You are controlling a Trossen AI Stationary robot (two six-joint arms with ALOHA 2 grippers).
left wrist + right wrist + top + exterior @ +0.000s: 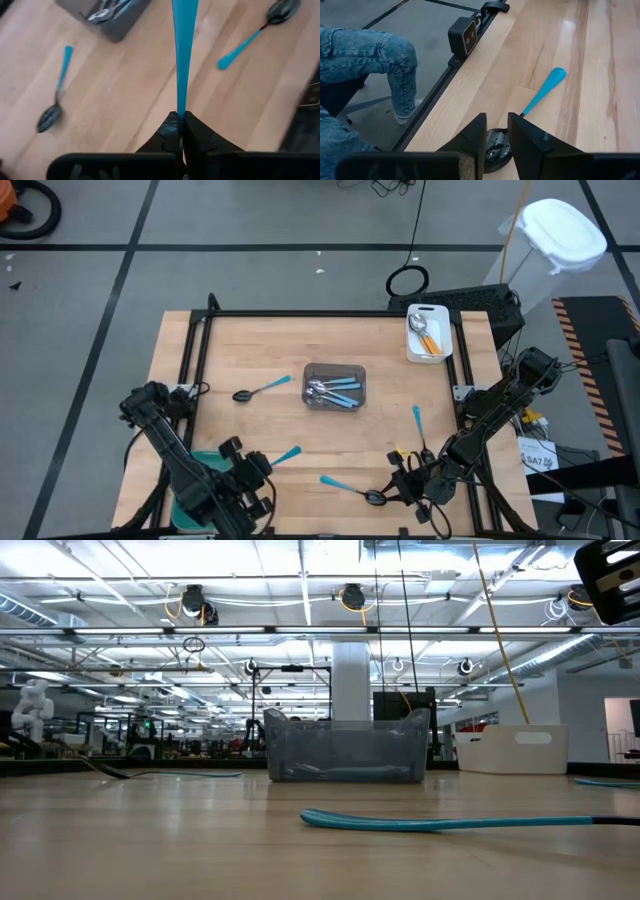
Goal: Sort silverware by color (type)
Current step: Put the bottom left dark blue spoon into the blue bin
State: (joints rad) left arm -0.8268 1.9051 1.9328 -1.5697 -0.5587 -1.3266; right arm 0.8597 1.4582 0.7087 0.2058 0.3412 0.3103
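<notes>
My left gripper (268,464) hovers over the table's near left, shut on a spoon whose light-blue handle (182,50) sticks out past the fingertips; its bowl is hidden. At the near right my right gripper (497,131) hovers above a black-bowled spoon (350,488) that lies flat on the wood (440,823). Another black-bowled, blue-handled spoon (258,389) lies left of a grey bin (335,387) holding silver spoons with blue handles. A white tray (412,350) at the far right holds silver spoons with orange handles. My left gripper pinches the blue handle (180,114) between its two fingers. The handle runs straight on from the fingertips, along the fingers, over the table. The fingers hide the end they hold. My right gripper is above the spoon's black bowl (496,146), coming slanting down from the table's right. The handle (544,90) points away from the fingers and lies on the table.
A further blue-handled spoon (418,420) lies near the right arm. A teal container (190,475) sits under the left arm at the near left corner. A person's legs in jeans (365,55) stand beyond the table's near edge. The handle of the spoon under the right gripper lies between the bin and the near edge.
</notes>
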